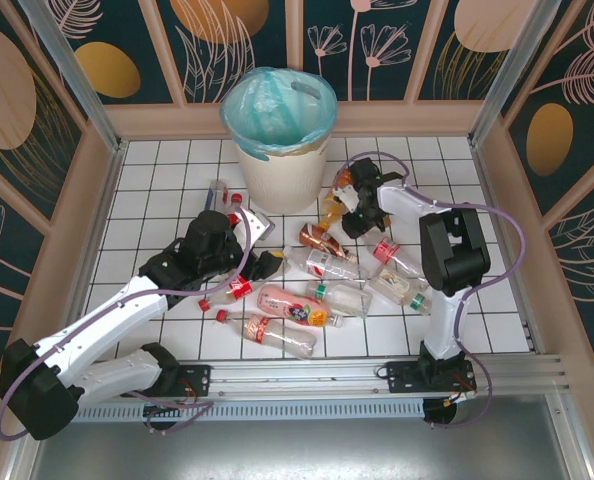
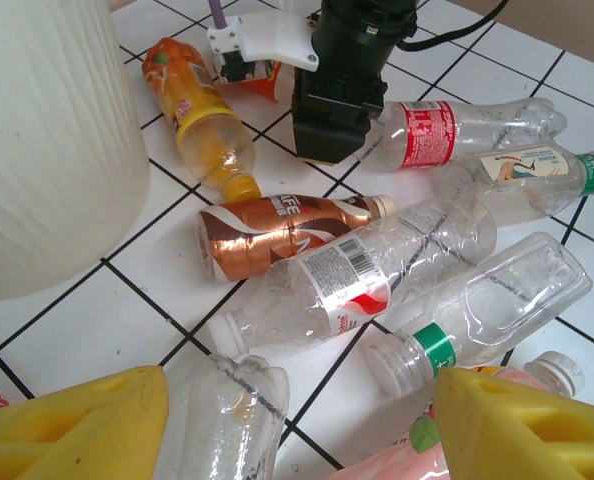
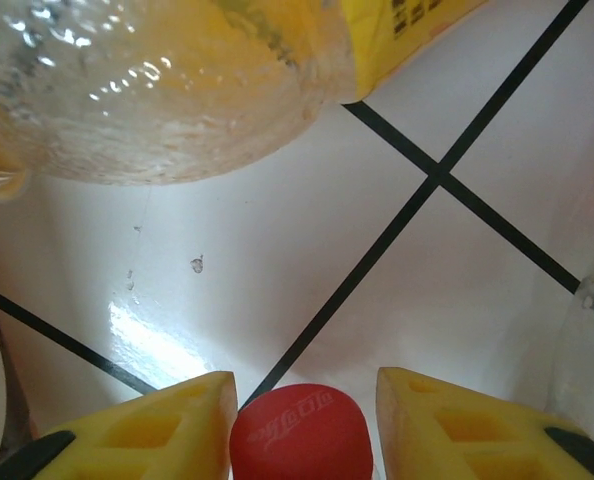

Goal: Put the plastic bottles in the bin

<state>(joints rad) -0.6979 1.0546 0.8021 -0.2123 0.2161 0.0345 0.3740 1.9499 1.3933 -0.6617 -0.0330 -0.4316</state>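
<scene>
- Top external view: bin stands at the far middle of the tiled table, with a teal bag folded over its rim.
- plastic bottles lie scattered on the tiles on the near side of the bin. Most are clear with red or pink labels, a couple are orange.
- left gripper is raised on the near side of the bin, slightly to its left, at the edge of the bottle pile.
- Left wrist view: yellow fingers are spread wide. A clear bottle lies on the tiles well below them, so nothing is pinched.
- Same view: orange bottle lies just beside the bin wall. A copper-brown bottle lies a bit further out, touching a red-and-white labelled bottle.
- Right wrist view: right gripper is down at the tiles, jaws narrowed round a red cap. One pad touches the cap and the other is a hair off it. Cannot tell if it is actually gripped.
- A yellow-tinted bottle body lies on the tile just past the cap.
- In the top view that arm reaches in near the bin's right front, beside the orange bottles.
</scene>
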